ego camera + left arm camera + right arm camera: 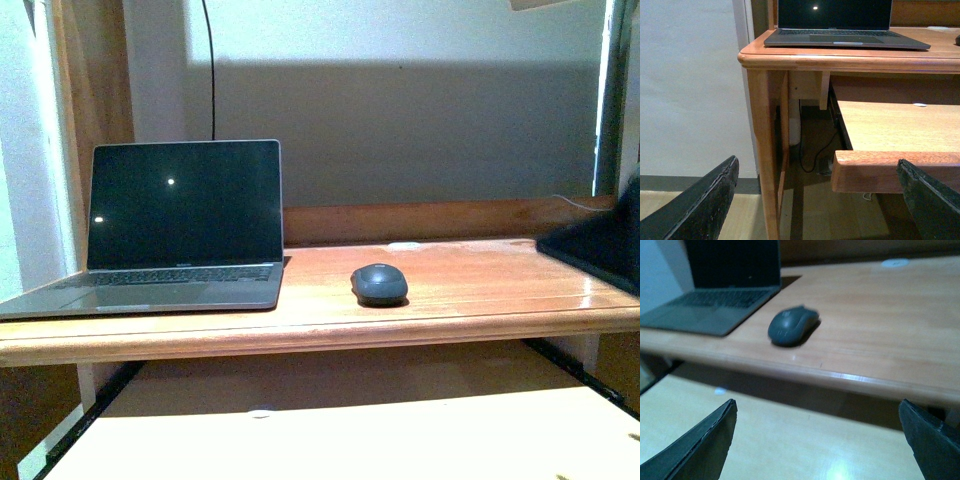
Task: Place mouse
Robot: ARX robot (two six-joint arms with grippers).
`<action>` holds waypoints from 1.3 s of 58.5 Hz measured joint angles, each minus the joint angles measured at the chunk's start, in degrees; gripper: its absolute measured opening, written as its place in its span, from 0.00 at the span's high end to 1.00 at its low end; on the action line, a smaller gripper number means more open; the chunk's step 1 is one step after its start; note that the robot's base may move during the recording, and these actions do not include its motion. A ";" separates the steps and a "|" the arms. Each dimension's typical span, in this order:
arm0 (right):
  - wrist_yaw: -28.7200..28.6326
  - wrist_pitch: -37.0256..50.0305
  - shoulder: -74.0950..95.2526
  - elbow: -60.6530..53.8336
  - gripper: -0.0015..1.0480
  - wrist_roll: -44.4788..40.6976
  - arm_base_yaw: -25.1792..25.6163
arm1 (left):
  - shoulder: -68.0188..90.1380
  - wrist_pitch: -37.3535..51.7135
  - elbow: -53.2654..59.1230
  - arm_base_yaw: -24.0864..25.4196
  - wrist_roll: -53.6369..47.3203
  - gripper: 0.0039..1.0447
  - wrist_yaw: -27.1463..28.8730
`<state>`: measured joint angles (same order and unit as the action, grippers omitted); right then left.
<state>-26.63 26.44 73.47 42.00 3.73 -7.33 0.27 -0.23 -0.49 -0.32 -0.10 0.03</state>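
Note:
The dark grey mouse (379, 284) sits on the wooden desk top (480, 290), just right of the open laptop (170, 230). In the right wrist view the mouse (791, 326) lies ahead of my right gripper (820, 440), which is open and empty over the pull-out shelf, short of the desk edge. My left gripper (820, 200) is open and empty, low beside the desk's left leg (762, 150), facing the front edge of the pull-out shelf (890, 170). Only my right gripper shows in the front view.
A pull-out shelf (350, 430) extends below the desk top. A small flat white disc (404, 245) lies near the desk's back rail. The dark shape at the desk's right end in the front view is my right gripper. Cables (810, 150) hang under the desk.

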 joint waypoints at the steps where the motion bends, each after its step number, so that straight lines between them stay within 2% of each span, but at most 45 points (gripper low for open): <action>1: -1.75 0.70 -0.68 -1.84 0.07 -0.50 0.81 | 0.00 0.00 0.00 0.00 0.00 0.07 -0.02; 8: -9.81 4.61 -3.28 -10.47 0.07 -4.52 4.66 | 0.00 0.00 0.00 0.00 0.00 0.07 0.00; 24: -22.77 9.81 -3.52 -21.53 0.07 -9.44 10.88 | 0.00 0.00 0.00 0.00 0.00 0.07 -0.02; 40: -23.67 7.26 0.50 -24.04 0.07 -17.33 9.16 | 0.00 0.00 0.00 0.00 0.00 0.07 -0.02; 47: -21.92 9.81 3.06 -24.09 0.07 -18.12 6.75 | 0.00 0.00 0.00 0.00 0.00 0.07 -0.02; 59: -14.75 15.58 9.38 -22.47 0.07 -16.48 1.68 | 0.00 0.00 0.00 0.00 0.00 0.07 0.00; 65: -9.73 17.51 13.20 -19.30 0.07 -15.08 -1.51 | 0.00 0.00 0.00 0.00 0.00 0.07 0.00; 71: -1.60 19.45 19.30 -13.38 0.07 -12.66 -6.01 | 0.00 0.00 0.00 0.00 0.00 0.07 -0.02; 76: 2.95 19.74 22.62 -9.60 0.07 -11.13 -8.37 | 0.00 0.00 0.00 0.00 0.00 0.07 -0.02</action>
<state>-23.68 46.17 96.09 32.40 -7.40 -15.70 0.27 -0.23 -0.49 -0.32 -0.10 0.01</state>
